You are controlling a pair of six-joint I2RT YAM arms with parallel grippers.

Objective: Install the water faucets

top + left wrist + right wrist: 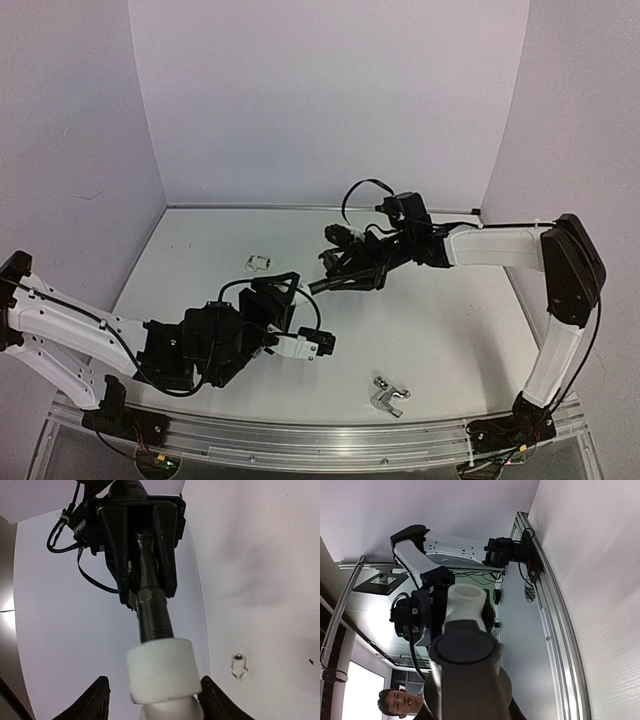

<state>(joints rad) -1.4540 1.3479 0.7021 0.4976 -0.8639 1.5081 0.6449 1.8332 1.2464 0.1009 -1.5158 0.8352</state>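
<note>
The dark grey-black faucet (330, 282) hangs above the table's middle with my right gripper (350, 268) shut on it. In the left wrist view the right gripper's fingers (114, 550) clamp the dark faucet (152, 610), whose lower end sits inside a white pipe fitting (160, 670). My left gripper (154, 681) stands open round that fitting, with a clear gap at the left finger and the right finger close beside it. The right wrist view shows the dark faucet (465, 665) large in front, the white fitting (465, 600) at its far end. The chrome faucet (388, 397) lies on the table near the front.
A second small white fitting (258, 264) lies on the table behind the left gripper; it is also in the left wrist view, as a white fitting (239, 666) at the right. White walls close in the table on three sides. A metal rail (330, 440) runs along the near edge.
</note>
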